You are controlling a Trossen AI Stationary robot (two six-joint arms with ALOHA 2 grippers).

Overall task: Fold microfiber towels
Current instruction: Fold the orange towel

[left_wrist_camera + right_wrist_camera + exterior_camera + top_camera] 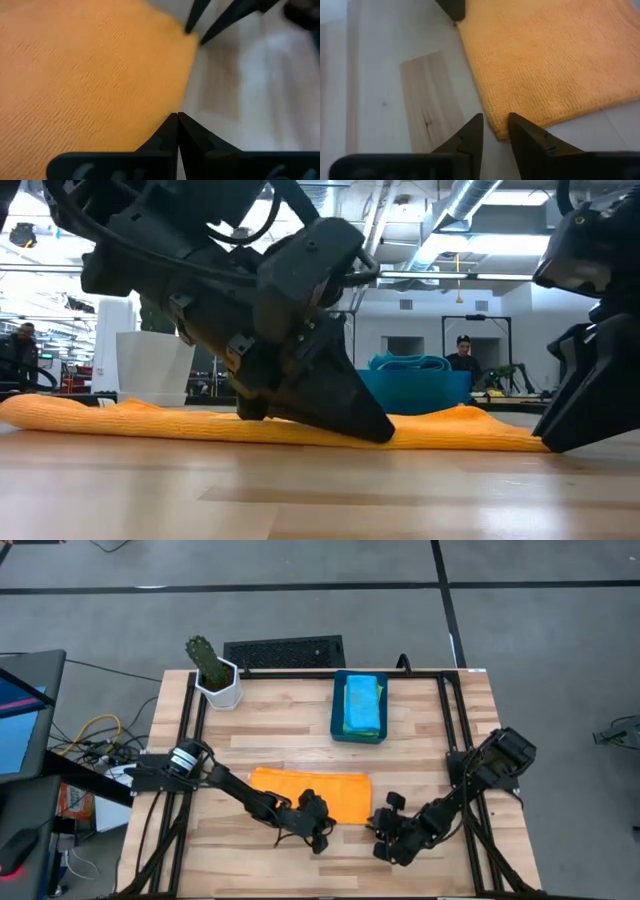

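Note:
An orange towel (310,795) lies flat as a long folded strip on the wooden table, toward its near edge. My left gripper (325,832) is shut, its tips on the towel's near long edge (170,107), left of the near right corner. My right gripper (380,832) is a little open at that near right corner (496,131), one finger on either side of it. I cannot tell whether it touches the cloth. A light blue towel (360,697) lies folded in the dark blue bin (337,710), on top of a green one. My left gripper rests its shut fingertips (378,430) on the orange towel's near long edge (172,112), slanting down from the table's left. No cloth shows between the tips. The towel lies flat on the table under them.
The dark blue bin stands at the far middle of the table. A white pot with a green plant (215,675) stands at the far left corner. Bare wood lies left of and behind the towel. People (462,352) show in the room beyond.

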